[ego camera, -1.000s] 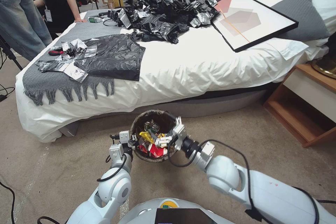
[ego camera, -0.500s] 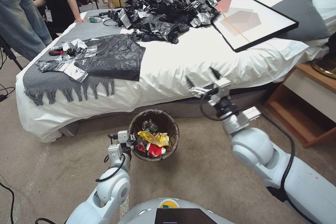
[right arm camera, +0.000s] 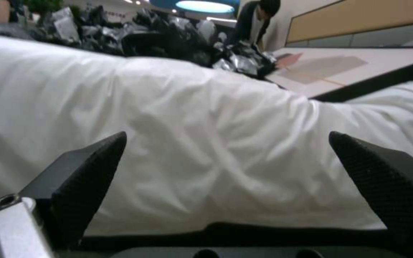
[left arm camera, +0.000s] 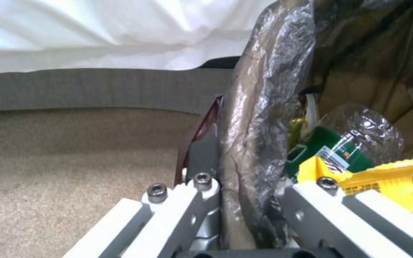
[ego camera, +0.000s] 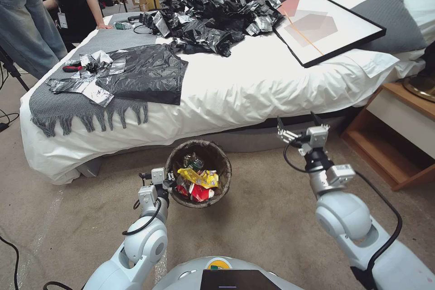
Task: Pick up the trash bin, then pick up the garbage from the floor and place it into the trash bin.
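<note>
L gripper (ego camera: 171,184) clamps trash bin (ego camera: 217,159) rim.

The bin (ego camera: 198,174) stands on the carpet (ego camera: 267,217) before the bed (ego camera: 235,86), litter (ego camera: 199,181) inside; the nightstand (ego camera: 398,131) sits right of it.

Print on the yellow snack bag (left arm camera: 409,181) and bottle label (left arm camera: 333,157) is unreadable.

One trash bin (ego camera: 198,173) here, one yellow snack bag (ego camera: 199,178) and one green-labelled bottle (left arm camera: 347,143) inside it; two claws, left claw (ego camera: 171,182) and right claw (ego camera: 297,126); one framed picture (ego camera: 317,18), one bed (ego camera: 253,86).
</note>
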Controlling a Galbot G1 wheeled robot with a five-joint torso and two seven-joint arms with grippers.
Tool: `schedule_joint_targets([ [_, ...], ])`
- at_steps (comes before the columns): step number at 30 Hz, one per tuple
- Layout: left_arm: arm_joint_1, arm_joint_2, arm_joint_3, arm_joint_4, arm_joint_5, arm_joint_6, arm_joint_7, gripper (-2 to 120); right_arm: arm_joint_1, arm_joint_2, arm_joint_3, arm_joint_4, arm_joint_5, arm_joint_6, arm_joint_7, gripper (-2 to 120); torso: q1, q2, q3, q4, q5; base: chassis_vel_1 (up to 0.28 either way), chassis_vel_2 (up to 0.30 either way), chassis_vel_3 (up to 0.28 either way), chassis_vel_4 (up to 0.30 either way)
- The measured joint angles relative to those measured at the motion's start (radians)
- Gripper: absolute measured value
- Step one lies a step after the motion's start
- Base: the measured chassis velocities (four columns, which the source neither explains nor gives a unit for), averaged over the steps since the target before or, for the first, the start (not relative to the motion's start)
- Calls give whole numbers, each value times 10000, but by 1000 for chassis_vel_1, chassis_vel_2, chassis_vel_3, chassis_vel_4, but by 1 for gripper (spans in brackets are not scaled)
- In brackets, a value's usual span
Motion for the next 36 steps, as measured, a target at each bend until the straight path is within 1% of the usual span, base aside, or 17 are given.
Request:
schedule_joint_targets([
  [3,13,0,-29,-6,26,-5,1,4,-206,303,31,-167,-364,104,-64,100,0,0,0,0,-1,0,0,0,0],
  [5,46,-28,-55,-7,121,-32,11,4,-410,732,50,-400,-747,248,-167,100,0,0,0,2,-1,0,0,0,0],
  [7,62,-35,-63,-8,146,-42,13,4,-441,815,50,-436,-803,272,-191,100,0,0,0,3,0,0,0,0,0],
  [9,119,-59,-68,-8,206,-70,25,4,-603,1188,0,-620,-1053,335,-281,100,0,0,1,1,-1,0,0,0,0],
  [15,202,-87,-84,-45,232,-103,23,4,-776,1596,-138,-823,-1370,531,-330,100,0,0,0,1,-1,0,0,0,0],
  [36,177,-124,-148,-106,107,-123,-48,4,-776,1871,-829,-889,-1543,602,-443,100,0,0,1,1,1,10,7,8,11],
])
